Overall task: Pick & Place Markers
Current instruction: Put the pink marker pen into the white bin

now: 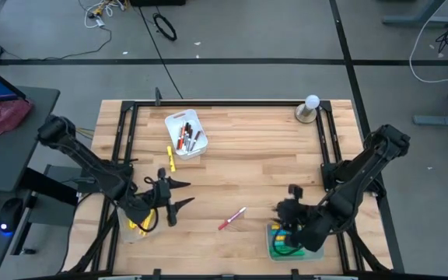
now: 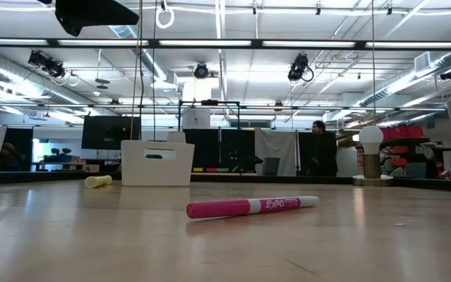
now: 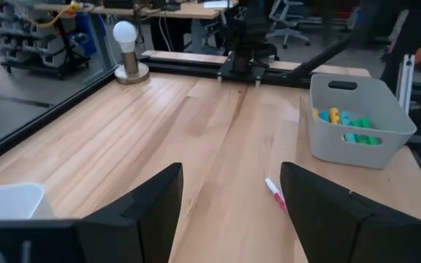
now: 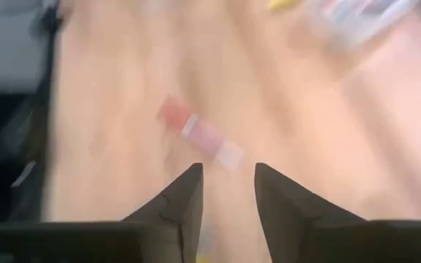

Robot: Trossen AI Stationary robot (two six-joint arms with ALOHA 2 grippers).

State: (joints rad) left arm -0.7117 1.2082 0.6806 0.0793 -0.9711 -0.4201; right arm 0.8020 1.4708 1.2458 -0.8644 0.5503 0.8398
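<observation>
A pink marker (image 1: 232, 218) lies flat on the wooden table between the two arms; it also shows in the low view (image 2: 249, 206). A yellow marker (image 1: 171, 159) lies beside a white tray (image 1: 195, 118) that holds several markers. My left gripper (image 1: 187, 193) stands open to the left of the pink marker (image 3: 275, 193), holding nothing. My right gripper (image 1: 285, 204) hangs open over the near right, by a tray (image 1: 271, 247) of green, yellow and blue markers. Its fingers (image 4: 188, 197) are empty, and the pink marker (image 4: 199, 131) shows blurred beyond them.
A bulb on a round base (image 1: 311, 107) stands at the far right corner. A third tray (image 1: 134, 227) with yellow markers sits under my left arm at the near left. Black rails (image 1: 224, 102) frame the table. Bare wood lies across the middle.
</observation>
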